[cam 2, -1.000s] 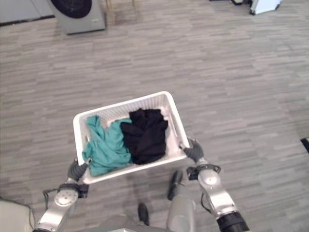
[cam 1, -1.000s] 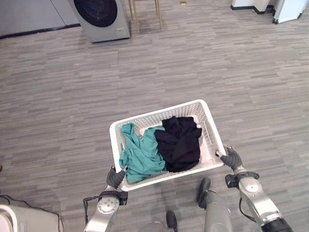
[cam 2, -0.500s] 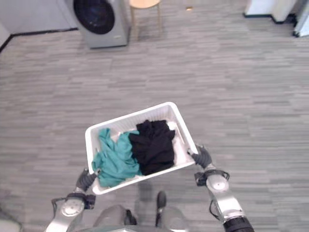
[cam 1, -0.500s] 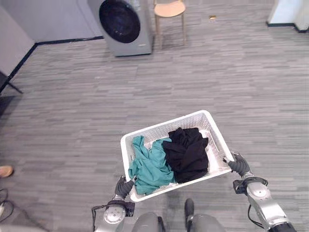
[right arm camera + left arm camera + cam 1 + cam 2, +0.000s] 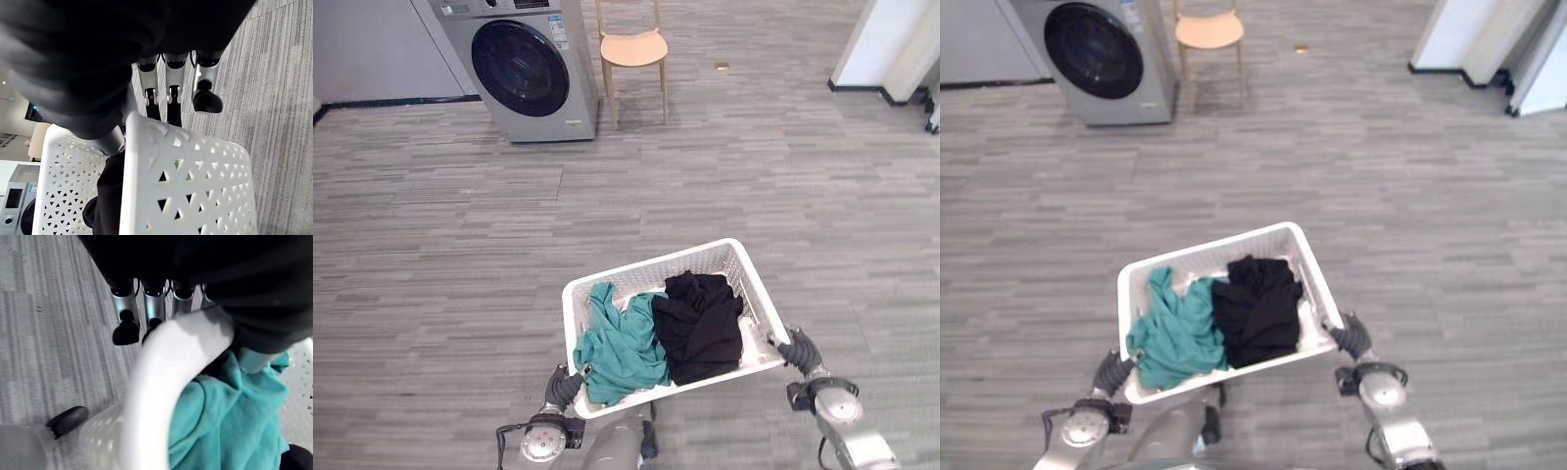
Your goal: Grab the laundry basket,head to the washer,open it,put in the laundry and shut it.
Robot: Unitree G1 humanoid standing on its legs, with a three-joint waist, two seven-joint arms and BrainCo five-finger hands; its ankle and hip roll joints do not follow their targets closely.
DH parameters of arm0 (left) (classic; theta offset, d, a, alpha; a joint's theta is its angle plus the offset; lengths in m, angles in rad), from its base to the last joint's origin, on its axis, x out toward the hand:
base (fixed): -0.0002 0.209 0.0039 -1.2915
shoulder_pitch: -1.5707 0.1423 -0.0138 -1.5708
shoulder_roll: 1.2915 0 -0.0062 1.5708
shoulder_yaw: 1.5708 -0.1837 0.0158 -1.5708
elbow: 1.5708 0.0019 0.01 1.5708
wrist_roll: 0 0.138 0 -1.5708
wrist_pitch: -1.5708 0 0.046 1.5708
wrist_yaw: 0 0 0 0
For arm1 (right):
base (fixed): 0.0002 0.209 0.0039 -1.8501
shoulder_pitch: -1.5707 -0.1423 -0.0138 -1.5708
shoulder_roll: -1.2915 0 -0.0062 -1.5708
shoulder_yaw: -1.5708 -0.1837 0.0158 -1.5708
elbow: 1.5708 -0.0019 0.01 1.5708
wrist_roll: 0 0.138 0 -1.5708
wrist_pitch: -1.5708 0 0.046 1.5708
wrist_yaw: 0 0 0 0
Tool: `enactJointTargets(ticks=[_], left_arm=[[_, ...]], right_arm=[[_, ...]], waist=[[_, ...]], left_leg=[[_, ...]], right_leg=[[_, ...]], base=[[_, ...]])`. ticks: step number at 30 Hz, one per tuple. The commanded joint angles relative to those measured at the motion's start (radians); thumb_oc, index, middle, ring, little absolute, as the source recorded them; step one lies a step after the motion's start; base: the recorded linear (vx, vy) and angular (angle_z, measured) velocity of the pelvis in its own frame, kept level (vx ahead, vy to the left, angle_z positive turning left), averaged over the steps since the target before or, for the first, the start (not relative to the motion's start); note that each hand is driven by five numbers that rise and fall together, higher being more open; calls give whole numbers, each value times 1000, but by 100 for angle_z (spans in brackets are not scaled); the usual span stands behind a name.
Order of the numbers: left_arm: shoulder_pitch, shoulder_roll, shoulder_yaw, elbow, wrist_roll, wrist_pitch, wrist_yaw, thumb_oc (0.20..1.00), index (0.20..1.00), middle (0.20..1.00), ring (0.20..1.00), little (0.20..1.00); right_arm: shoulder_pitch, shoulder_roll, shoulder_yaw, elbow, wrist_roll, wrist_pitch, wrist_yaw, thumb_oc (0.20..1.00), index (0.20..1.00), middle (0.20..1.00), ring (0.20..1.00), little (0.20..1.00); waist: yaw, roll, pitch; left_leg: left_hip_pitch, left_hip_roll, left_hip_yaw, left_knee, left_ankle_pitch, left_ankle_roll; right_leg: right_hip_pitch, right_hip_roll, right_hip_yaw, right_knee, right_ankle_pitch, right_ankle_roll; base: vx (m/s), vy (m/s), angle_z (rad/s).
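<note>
Left eye view has my left hand [image 5: 562, 387] at the near left corner of the laundry basket [image 5: 655, 269] and my right hand [image 5: 799, 349] at the near right corner, both arms low and reaching forward. In the wrist views each hand's fingers curl over the basket's rim with the thumb inside the wall, so I am clamped on with both. I carry the white perforated basket above the grey plank floor [image 5: 431, 255], tilted a little. Two garments lie in it: one teal garment [image 5: 619, 343] on the left, one black garment [image 5: 699, 323] on the right, touching. One grey washer [image 5: 517, 61] stands far ahead, door closed, with one wooden chair [image 5: 633, 49] just beside it
</note>
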State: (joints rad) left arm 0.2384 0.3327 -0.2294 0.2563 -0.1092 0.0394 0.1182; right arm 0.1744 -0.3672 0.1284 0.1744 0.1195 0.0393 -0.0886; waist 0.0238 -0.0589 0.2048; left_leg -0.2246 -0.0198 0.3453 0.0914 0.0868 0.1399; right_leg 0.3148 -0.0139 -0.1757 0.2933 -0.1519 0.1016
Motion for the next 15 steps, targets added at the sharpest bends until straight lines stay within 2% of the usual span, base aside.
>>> enactJointTargets(ticks=[1, 2, 3, 4, 5, 6, 7, 8, 9, 10, 11, 13, 14, 15], left_arm=[[-84, 53, 51, -109, -39, -102, -2, 200, 200, 200, 200, 200], [-92, 59, 52, -108, -42, -103, 4, 200, 200, 200, 200, 200], [-92, 59, 52, -108, -42, -103, 4, 200, 200, 200, 200, 200], [-95, 64, 52, -111, -45, -106, 4, 200, 200, 200, 200, 200], [-97, 63, 55, -113, -47, -107, 4, 200, 200, 200, 200, 200], [-95, 63, 62, -118, -47, -106, 2, 200, 200, 200, 200, 200], [-95, 63, 62, -118, -47, -106, 2, 200, 200, 200, 200, 200], [-88, 58, 67, -119, -48, -104, -1, 200, 200, 200, 200, 200], [-88, 57, 67, -119, -48, -104, -1, 200, 200, 200, 200, 200], [-82, 46, 78, -111, -43, -104, -7, 200, 200, 200, 200, 200], [-83, 41, 81, -106, -39, -104, -10, 200, 200, 200, 200, 200], [-86, 36, 86, -96, -33, -107, -13, 200, 200, 200, 200, 200], [-83, 35, 91, -91, -22, -109, -16, 200, 200, 200, 200, 200], [-87, 29, 88, -86, -22, -114, -17, 200, 200, 200, 200, 200]], right_arm=[[-71, 6, -12, -105, 61, -118, 53, 200, 200, 200, 200, 200], [-76, 8, -1, -106, 56, -120, 58, 200, 200, 200, 200, 200], [-77, 8, 0, -106, 56, -120, 58, 200, 200, 200, 200, 200], [-85, 4, 5, -107, 53, -115, 67, 200, 200, 200, 200, 200], [-91, 2, 6, -104, 51, -111, 67, 200, 200, 200, 200, 200], [-94, -2, 6, -102, 51, -108, 67, 200, 200, 200, 200, 200], [-95, -2, 6, -102, 51, -108, 67, 200, 200, 200, 200, 200], [-100, -3, 5, -97, 52, -103, 65, 200, 200, 200, 200, 200], [-100, -4, 6, -97, 52, -103, 65, 200, 200, 200, 200, 200], [-97, -6, -2, -94, 53, -98, 66, 200, 200, 200, 200, 200], [-96, -6, -7, -93, 53, -98, 67, 200, 200, 200, 200, 200], [-95, -5, -12, -92, 53, -99, 67, 200, 200, 200, 200, 200], [-88, -4, -16, -94, 49, -99, 73, 200, 200, 200, 200, 200], [-82, -8, -18, -92, 47, -103, 77, 200, 200, 200, 200, 200]], waist=[[6, 7, -39], [-2, 13, -34], [-1, 11, -34], [-20, 30, -21], [-29, 38, -13], [-37, 43, -5], [-38, 43, -5], [-49, 43, 1], [-50, 45, 3], [-67, 38, 7], [-76, 38, 13], [-84, 37, 14], [-89, 43, 9], [-100, 39, 10]], left_leg=[[51, 88, -33, -25, -38, -147], [97, 80, -27, -41, -59, -137], [98, 78, -26, -42, -59, -137], [163, 66, -41, -71, -84, -133], [198, 61, -45, -82, -101, -134], [222, 58, -46, -83, -118, -137], [223, 58, -46, -83, -118, -137], [263, 48, -47, -83, -150, -140], [266, 50, -48, -82, -151, -141], [315, 28, -69, -85, -189, -147], [339, 23, -82, -85, -205, -151], [364, 17, -93, -83, -228, -154], [404, 14, -116, -78, -270, -161], [418, 5, -129, -58, -286, -160]], right_leg=[[-215, -194, -11, 166, 161, 97], [-276, -201, -18, 198, 173, 85], [-277, -203, -17, 202, 171, 86], [-364, -181, -39, 185, 126, 67], [-398, -176, -67, 141, 99, 58], [-405, -180, -103, 84, 82, 52], [-404, -180, -104, 83, 83, 52], [-447, -172, -131, -33, 88, 49], [-442, -170, -133, -38, 90, 48], [-487, -144, -120, -182, 130, 67], [-507, -136, -115, -240, 157, 77], [-532, -134, -119, -291, 183, 88], [-564, -130, -119, -325, 183, 104], [-571, -135, -119, -318, 199, 99]], base=[[377, 218, -15], [376, 216, -27], [399, 167, -6], [410, 127, 8], [536, 130, 26], [277, 33, 28], [389, 4, 32], [265, -1, 37], [589, -39, 28], [487, -60, 41], [669, -95, 47], [438, -71, 54], [496, -106, 69], [862, -239, 81]])
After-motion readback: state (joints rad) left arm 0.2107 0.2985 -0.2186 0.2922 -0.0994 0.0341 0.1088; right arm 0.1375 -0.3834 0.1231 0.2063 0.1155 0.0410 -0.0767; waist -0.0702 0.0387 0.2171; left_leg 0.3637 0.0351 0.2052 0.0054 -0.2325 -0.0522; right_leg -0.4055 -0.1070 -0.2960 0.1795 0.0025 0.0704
